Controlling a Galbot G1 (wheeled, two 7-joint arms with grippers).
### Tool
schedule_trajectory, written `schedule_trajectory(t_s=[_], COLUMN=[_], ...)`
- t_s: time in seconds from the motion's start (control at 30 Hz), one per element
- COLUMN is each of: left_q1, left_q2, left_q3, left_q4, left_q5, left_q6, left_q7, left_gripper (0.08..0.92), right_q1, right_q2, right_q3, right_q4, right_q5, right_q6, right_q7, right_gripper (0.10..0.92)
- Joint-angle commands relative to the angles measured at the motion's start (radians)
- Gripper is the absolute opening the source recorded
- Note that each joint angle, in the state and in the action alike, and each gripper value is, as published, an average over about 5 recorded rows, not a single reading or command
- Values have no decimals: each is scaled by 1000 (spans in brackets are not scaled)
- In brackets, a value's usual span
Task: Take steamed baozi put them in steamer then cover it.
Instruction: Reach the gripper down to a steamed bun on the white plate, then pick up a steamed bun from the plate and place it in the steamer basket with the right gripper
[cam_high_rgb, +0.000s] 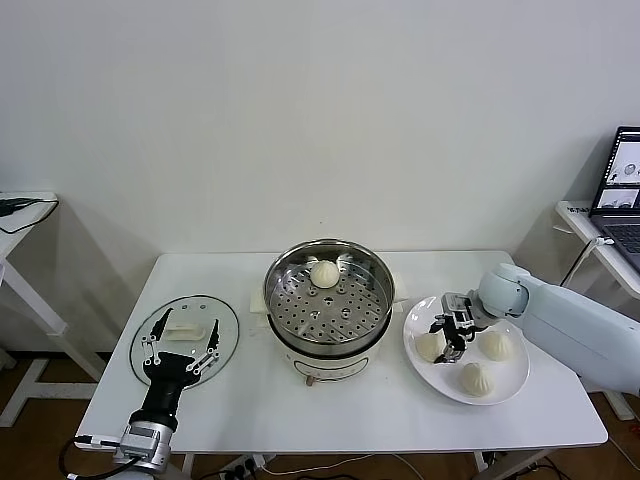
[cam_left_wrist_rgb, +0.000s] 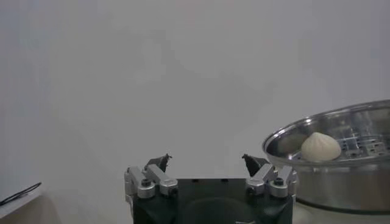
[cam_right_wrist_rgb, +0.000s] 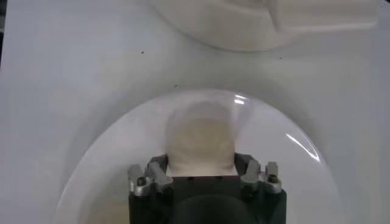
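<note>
Stainless steel shows through most of the steamer (cam_high_rgb: 328, 300): one baozi in the steamer (cam_high_rgb: 324, 273) sits on the perforated tray at about twelve o'clock, near the far wall, and the other spots are bare. That puts the task at roughly a quarter done, by my reading.

Three buns are on the white plate (cam_high_rgb: 510, 385), which sits just beside the steamer at its three o'clock. The right gripper (cam_high_rgb: 450, 338) is down over the plate's nine o'clock side, its jaws set on either side of the baozi nearest the steamer (cam_high_rgb: 430, 346); the right wrist view shows the bun (cam_right_wrist_rgb: 201, 137) between the fingers, which look to be squeezing in on it, and it rests on the plate. The two other buns (cam_high_rgb: 494, 345) lie at about two and six o'clock on the plate.

The glass lid (cam_high_rgb: 225, 310) lies flat on the table at the steamer's nine o'clock. The left gripper (cam_high_rgb: 180, 348) hovers over the lid with jaws spread wide, holding nothing.

Left to do: move three buns across, then cover the pot.
</note>
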Motion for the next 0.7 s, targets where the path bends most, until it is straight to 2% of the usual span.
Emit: schedule_trajectory(t_s=[0.03, 0.17, 0.37, 0.53, 0.7], left_q1=[-1, -1, -3, -6, -9], left_q2=[-1, -1, -1, 0, 6], left_q3=[2, 2, 7, 11, 11], left_q4=[-1, -1, 1, 3, 5], left_q5=[1, 1, 3, 5, 5], left_q6=[-1, 0, 0, 1, 2], left_q7=[-1, -1, -1, -2, -1], left_gripper=[823, 823, 823, 823, 823], right_q1=[-1, 54, 265, 626, 972], right_q2=[-8, -54, -184, -256, -217], right_q3=[7, -32, -166, -444, -687], right_q4=[5, 48, 193, 316, 394], right_q5=[1, 39, 181, 337, 473], right_q6=[2, -4, -31, -50, -82], right_q7=[-10, -33, -65, -75, -71], right_gripper=[688, 682, 688, 698, 704])
